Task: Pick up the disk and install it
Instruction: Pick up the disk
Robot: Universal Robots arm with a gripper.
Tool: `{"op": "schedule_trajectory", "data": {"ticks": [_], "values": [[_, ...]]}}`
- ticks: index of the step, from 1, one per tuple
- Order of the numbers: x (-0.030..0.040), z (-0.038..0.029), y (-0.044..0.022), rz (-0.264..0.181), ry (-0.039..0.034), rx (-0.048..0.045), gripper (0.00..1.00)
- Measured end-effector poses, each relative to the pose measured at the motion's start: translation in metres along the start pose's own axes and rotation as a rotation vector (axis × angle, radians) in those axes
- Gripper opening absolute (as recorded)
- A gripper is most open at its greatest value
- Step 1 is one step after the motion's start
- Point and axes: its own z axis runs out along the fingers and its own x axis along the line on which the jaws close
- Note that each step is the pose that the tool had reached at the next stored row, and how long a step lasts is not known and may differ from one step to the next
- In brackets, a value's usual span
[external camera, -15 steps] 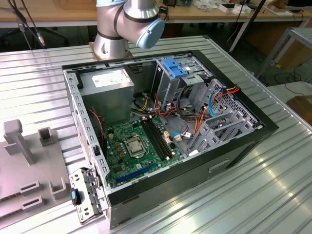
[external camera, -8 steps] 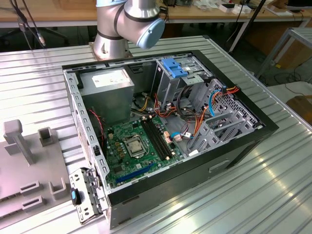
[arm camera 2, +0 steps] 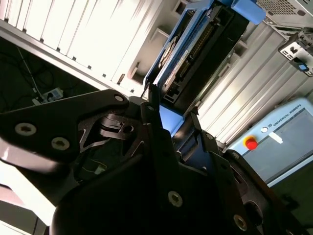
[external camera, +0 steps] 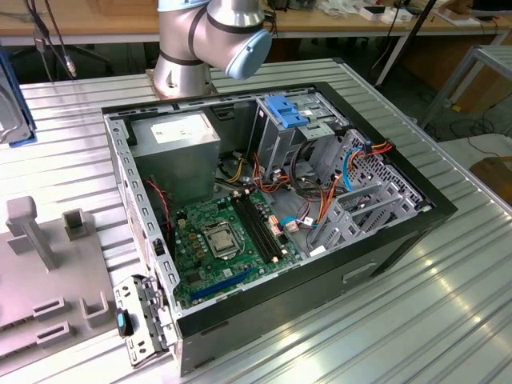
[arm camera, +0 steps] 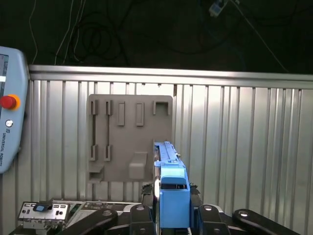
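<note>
First wrist view: my black two-finger gripper (arm camera: 172,190) is clamped on the flat dark-grey disk in its bright blue plastic carrier frame (arm camera: 167,155), held edge-on, with the grey slotted fixture plate (arm camera: 122,142) and ribbed metal table (arm camera: 234,137) beyond. I judge it rigid, weighty and shock-sensitive; the frame's long sides seem the safest hold.

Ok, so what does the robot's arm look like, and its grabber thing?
The arm is a fat, shiny silver tube with rounded joints, and one joint has a pale blue cap. In the second wrist view the gripper is black, built from flat, angular linked bars dotted with round silver screws.
</note>
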Motion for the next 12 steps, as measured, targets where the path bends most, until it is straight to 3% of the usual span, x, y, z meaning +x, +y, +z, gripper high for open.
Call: {"op": "schedule_trajectory", "data": {"ticks": [1,6,9,12], "values": [[0.0001,0.0002,-0.0033,0.000,-0.0001,0.0001,0.37],[0.0011,0.0016,-0.0356,0.000,0.0000,0.0000,0.37],[0.0014,0.0021,-0.0477,0.000,0.0000,0.0000,0.37],[0.0020,0.0030,-0.0678,0.000,0.0000,0.0000,0.37]]}}
